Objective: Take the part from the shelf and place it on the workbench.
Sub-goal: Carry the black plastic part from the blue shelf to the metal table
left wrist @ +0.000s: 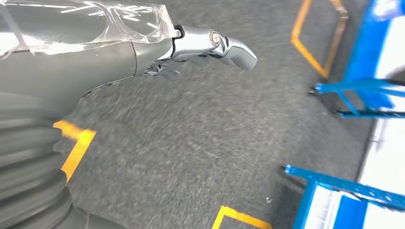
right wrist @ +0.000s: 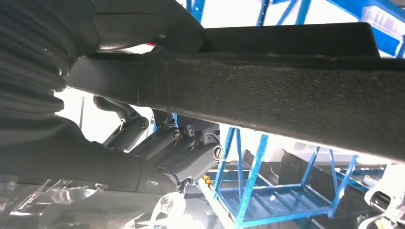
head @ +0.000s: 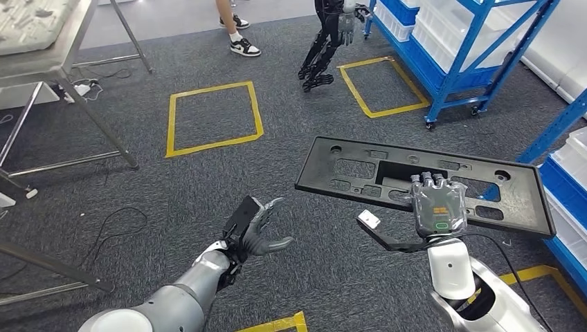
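Nearest, at the bottom of the head view, both silver arms reach forward over grey carpet (head: 138,187). On the right side the right hand (head: 437,206) grips the part (head: 360,169), a long flat black plastic panel with cut-outs, by its near long edge; the panel is held level in the air above the floor, its far edge pointing toward the blue shelf (head: 457,62). From the right wrist view the part's (right wrist: 267,90) rough edge runs across just above the fingers (right wrist: 191,162) curled beneath it. On the other side the left hand (head: 255,227) holds nothing, its fingers apart and slightly curled, well apart from the panel; the left wrist view shows its fingers (left wrist: 224,45) over bare carpet. Beyond the hands, two yellow taped squares (head: 213,117) mark the floor with open carpet between them. Farther left stands a metal table (head: 48,48) on thin legs, its corner near the first square. At the far edge a person's sneakered feet (head: 239,34) stand beside another robot's dark hanging hand (head: 322,48).
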Controlling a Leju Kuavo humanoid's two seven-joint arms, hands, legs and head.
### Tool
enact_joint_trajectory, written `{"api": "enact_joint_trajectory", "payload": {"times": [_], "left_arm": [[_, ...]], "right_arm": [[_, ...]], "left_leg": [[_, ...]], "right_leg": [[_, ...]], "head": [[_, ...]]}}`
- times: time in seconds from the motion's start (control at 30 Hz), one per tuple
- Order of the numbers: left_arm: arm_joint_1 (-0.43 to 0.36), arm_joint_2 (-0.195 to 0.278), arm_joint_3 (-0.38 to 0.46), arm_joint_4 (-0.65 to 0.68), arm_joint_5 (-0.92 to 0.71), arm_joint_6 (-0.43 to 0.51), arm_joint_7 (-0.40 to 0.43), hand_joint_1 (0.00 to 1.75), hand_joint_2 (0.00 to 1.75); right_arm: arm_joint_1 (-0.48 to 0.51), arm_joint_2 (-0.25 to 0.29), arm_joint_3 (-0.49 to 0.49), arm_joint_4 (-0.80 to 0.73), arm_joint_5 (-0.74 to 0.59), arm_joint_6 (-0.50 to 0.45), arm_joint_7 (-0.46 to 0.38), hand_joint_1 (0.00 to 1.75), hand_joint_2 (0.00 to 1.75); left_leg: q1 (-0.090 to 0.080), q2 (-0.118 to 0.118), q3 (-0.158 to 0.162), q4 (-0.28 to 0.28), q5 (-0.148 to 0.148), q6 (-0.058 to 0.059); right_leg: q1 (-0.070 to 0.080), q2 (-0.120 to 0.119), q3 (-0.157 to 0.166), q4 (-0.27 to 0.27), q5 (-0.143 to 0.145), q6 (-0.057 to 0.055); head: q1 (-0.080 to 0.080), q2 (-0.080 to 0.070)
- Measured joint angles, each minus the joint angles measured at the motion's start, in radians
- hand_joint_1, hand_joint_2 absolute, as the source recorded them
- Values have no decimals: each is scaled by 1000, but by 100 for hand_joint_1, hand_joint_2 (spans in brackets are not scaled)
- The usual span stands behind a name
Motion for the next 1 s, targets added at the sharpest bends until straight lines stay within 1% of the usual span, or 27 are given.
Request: {"api": "enact_joint_trajectory", "payload": {"times": [0.07,0.1,0.13,0.17,0.2,0.23,0.27,0.3,0.33,0.37,0.4,0.43,0.47,0.5,0.53,0.6,0.63,0.67,0.7,0.73,0.77,0.8,0.83,0.87,0.9,0.97,1.0], "left_arm": [[-27,-1,-47,0,1,-26,-22,0,175],[-39,-1,-72,0,1,-36,-31,0,175],[-48,-1,-94,0,1,-44,-35,0,175],[-55,-1,-116,0,1,-49,-38,0,175],[-60,-1,-134,0,1,-52,-39,0,175],[-63,-1,-149,0,1,-53,-39,0,175],[-67,-1,-161,0,1,-53,-39,0,175],[-72,-1,-172,0,1,-53,-41,0,175],[-79,-1,-186,1,1,-54,-44,0,175],[-87,-1,-202,1,1,-55,-51,0,175],[-96,-1,-222,1,2,-59,-60,0,175],[-104,-1,-240,1,2,-64,-71,0,175],[-112,-2,-259,1,2,-70,-85,0,175],[-122,-1,-275,1,2,-79,-97,0,175],[-135,-2,-292,1,3,-91,-107,0,175],[-160,-3,-326,1,9,-107,-117,0,175],[-163,-5,-342,2,15,-99,-117,0,175],[-152,-6,-352,2,21,-73,-117,0,175],[-127,-7,-357,2,23,-37,-117,0,175],[-93,-7,-358,3,21,-1,-117,0,175],[-58,-7,-358,4,15,25,-118,0,175],[-28,-8,-358,5,10,40,-118,0,175],[-6,-9,-359,6,6,46,-119,0,175],[9,-10,-359,7,5,47,-119,0,175],[20,-10,-360,7,4,46,-119,0,175],[37,-10,-362,8,3,38,-119,0,175],[44,-9,-362,8,3,31,-119,0,175]], "right_arm": [[-16,0,3,1,-7,-13,-2,175,175],[-23,0,4,2,-11,-21,-3,175,175],[-28,1,8,3,-13,-27,-4,175,175],[-32,2,12,4,-15,-33,-6,175,175],[-34,3,16,5,-16,-38,-8,175,175],[-36,4,21,6,-16,-41,-9,175,175],[-38,4,25,6,-15,-44,-10,175,175],[-42,5,28,6,-15,-45,-10,175,175],[-47,6,32,6,-15,-45,-11,175,175],[-51,6,35,6,-16,-45,-10,175,175],[-55,6,38,8,-17,-46,-10,175,175],[-59,6,41,9,-18,-46,-10,175,175],[-61,6,44,11,-21,-47,-10,175,175],[-65,6,48,14,-24,-48,-11,175,175],[-70,7,51,17,-26,-53,-13,175,175],[-82,8,59,21,-33,-60,-19,175,175],[-88,9,63,23,-35,-60,-20,175,175],[-94,9,67,24,-37,-55,-20,175,175],[-100,10,71,26,-39,-49,-19,175,175],[-106,10,74,26,-39,-44,-18,175,175],[-112,10,76,27,-39,-41,-17,175,175],[-118,10,77,28,-39,-40,-17,175,175],[-124,10,78,29,-39,-40,-16,175,175],[-129,10,80,30,-38,-41,-16,175,175],[-132,13,84,32,-38,-41,-15,175,175],[-136,20,93,34,-38,-42,-16,175,175],[-137,23,96,35,-38,-42,-15,175,175]], "left_leg": [[-1,63,-56,110,-51,-9],[1,81,-94,188,-81,-12],[3,87,-128,252,-100,-14],[4,89,-148,289,-105,-14],[4,90,-149,285,-93,-12],[3,94,-130,240,-65,-8],[-2,110,-96,168,-27,-2],[-10,137,-61,92,4,6],[-20,161,-31,29,25,15],[-29,179,-15,-9,35,22],[-35,180,-10,-24,33,26],[-36,165,-10,-29,34,31],[-34,150,-8,-33,37,35],[-30,134,-5,-38,39,39],[-25,120,-2,-42,42,44],[-19,93,1,-45,43,50],[-18,78,2,-45,43,52],[-17,61,5,-45,43,51],[-14,44,9,-45,41,49],[-11,28,13,-43,39,46],[-6,12,15,-37,34,40],[-3,-4,13,-29,29,32],[1,-18,6,-16,24,24],[3,-30,-3,-8,21,17],[3,-40,-10,-6,21,12],[5,-50,-18,-11,25,6],[4,-33,-25,-1,19,2]], "right_leg": [[3,-25,2,-1,-1,-10],[6,-37,2,-1,-3,-14],[9,-49,4,-1,-5,-17],[11,-61,6,-1,-7,-19],[12,-73,9,-1,-10,-21],[14,-85,13,-1,-13,-22],[15,-97,18,-1,-17,-21],[18,-109,23,-1,-22,-19],[21,-120,25,0,-26,-16],[24,-132,26,-1,-29,-13],[26,-146,27,-1,-31,-9],[27,-160,28,-2,-33,-5],[25,-161,29,1,-39,-1],[22,-143,26,15,-51,2],[19,-113,11,50,-71,4],[16,-44,-55,178,-124,7],[15,-29,-94,245,-144,9],[15,-22,-122,287,-149,12],[12,-20,-131,289,-133,15],[9,-18,-119,252,-101,20],[2,-9,-93,184,-59,27],[-5,15,-65,118,-29,37],[-11,35,-46,68,-9,39],[-14,50,-36,40,-2,38],[-13,55,-35,35,-7,32],[-8,26,-36,35,-5,13],[-5,12,-34,34,-5,5]], "head": [[0,0],[-1,0],[-1,0],[-1,0],[-1,0],[-1,0],[-1,0],[-1,0],[0,0],[0,0],[0,0],[0,0],[0,0],[0,0],[0,0],[1,0],[1,0],[1,0],[1,0],[1,0],[1,0],[1,0],[1,0],[1,0],[1,0],[1,0],[0,0]]}}
